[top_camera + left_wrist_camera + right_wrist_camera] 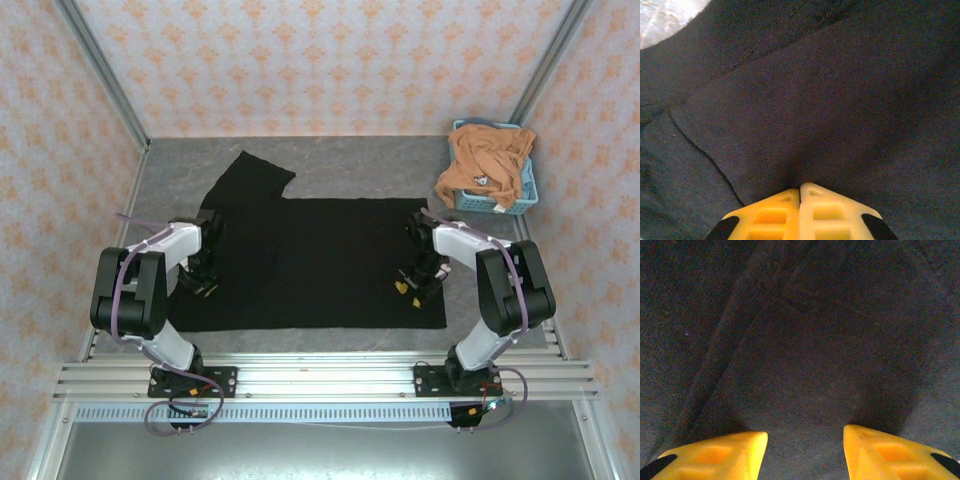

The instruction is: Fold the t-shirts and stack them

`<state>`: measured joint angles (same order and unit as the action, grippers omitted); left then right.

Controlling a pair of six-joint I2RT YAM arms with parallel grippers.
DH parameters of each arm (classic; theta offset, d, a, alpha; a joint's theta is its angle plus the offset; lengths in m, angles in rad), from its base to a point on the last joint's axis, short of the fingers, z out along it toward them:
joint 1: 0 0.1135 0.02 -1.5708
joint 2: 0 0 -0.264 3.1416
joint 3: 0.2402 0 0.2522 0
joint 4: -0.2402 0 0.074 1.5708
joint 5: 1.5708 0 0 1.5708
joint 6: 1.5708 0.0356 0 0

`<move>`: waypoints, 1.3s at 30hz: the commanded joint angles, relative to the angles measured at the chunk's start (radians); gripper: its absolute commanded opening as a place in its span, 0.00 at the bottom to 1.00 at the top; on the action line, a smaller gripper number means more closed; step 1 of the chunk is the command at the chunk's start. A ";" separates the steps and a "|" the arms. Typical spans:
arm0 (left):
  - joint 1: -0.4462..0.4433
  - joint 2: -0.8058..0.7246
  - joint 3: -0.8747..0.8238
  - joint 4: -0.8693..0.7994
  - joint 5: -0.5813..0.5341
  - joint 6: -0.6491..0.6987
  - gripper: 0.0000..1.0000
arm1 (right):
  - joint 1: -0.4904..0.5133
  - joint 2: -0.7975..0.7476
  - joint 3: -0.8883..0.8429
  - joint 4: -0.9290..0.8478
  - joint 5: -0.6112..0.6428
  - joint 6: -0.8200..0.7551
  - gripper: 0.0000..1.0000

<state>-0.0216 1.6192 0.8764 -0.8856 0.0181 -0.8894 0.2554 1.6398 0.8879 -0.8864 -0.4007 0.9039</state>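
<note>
L hand [800, 186]: yellow fingers pressed together at the tips. Cloth puckers in toward them, so it looks nipped on a bit of the black t-shirt [310, 260].
R hand [805, 432]: fingers apart, wide gap, dark cloth betw. them. Tips low over the fabric w/ shadow under each; can't tell if they touch. Nothing clamped yet.
Black t-shirt: spread flat across mid tabletop [350, 160], one sleeve sticking out toward far left. L hand at its left edge, R hand near its right edge. L wrist view shows a layer edge or seam running diag. beside the fingers.
Orange-tan t-shirt [485, 165]: bunched in the light blue basket [525, 195], far right corner, partly draped over the rim. Well apart from both hands.
Step (my read): taking hold of both sides of the black shirt for a first fold. L side appears gripped, R side not.
How to do it well: push R fingers down into the cloth before closing, so a proper pinch comes up, not just fuzz. Lift both sides together, same height, low. Keep the cloth taut betw. hands so the fold line lands straight.
Risk: lifting on one side only would skew or drag the shirt.
</note>
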 commanded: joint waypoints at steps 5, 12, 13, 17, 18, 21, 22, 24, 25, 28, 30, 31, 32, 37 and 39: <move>0.008 -0.019 -0.069 -0.069 -0.116 -0.001 0.06 | 0.039 -0.019 -0.114 -0.070 0.038 0.099 0.48; 0.004 -0.099 0.035 -0.116 -0.160 -0.045 0.11 | 0.043 -0.095 0.040 -0.072 0.102 0.044 0.55; 0.001 -0.103 0.082 -0.119 -0.169 -0.051 0.14 | 0.042 -0.115 0.075 -0.061 0.123 0.027 0.58; -0.014 0.002 0.357 -0.087 -0.181 -0.023 0.32 | 0.041 -0.150 0.241 0.056 0.185 -0.119 0.67; -0.017 0.058 0.441 -0.070 -0.171 0.003 0.39 | 0.040 -0.135 0.288 0.096 0.181 -0.172 0.68; -0.019 0.273 0.739 -0.080 -0.129 0.079 0.48 | 0.032 -0.048 0.446 0.153 0.136 -0.297 0.68; -0.023 0.365 0.852 -0.093 -0.128 0.107 0.50 | 0.029 -0.017 0.491 0.181 0.112 -0.334 0.68; -0.023 0.502 1.040 -0.111 -0.121 0.150 0.53 | 0.019 0.040 0.566 0.206 0.084 -0.371 0.69; -0.024 0.560 1.125 -0.116 -0.124 0.166 0.54 | 0.008 0.068 0.597 0.218 0.065 -0.377 0.69; -0.023 0.739 1.390 -0.120 -0.139 0.226 0.58 | -0.027 0.158 0.707 0.212 0.017 -0.383 0.69; -0.022 0.834 1.526 -0.112 -0.149 0.259 0.59 | -0.045 0.197 0.753 0.216 -0.017 -0.384 0.69; -0.020 0.880 1.589 -0.103 -0.152 0.270 0.59 | -0.052 0.213 0.772 0.215 -0.027 -0.382 0.69; -0.019 0.914 1.634 -0.090 -0.155 0.274 0.60 | -0.054 0.223 0.784 0.215 -0.036 -0.382 0.69; -0.005 1.014 1.710 0.077 -0.179 0.302 0.61 | -0.059 0.223 0.779 0.228 -0.065 -0.368 0.68; 0.001 1.049 1.728 0.132 -0.173 0.303 0.62 | -0.060 0.206 0.745 0.244 -0.079 -0.357 0.68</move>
<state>-0.0372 2.6526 2.5523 -0.8604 -0.1135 -0.6239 0.1936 1.8748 1.6421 -0.6605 -0.4465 0.5484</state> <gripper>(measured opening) 0.615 0.685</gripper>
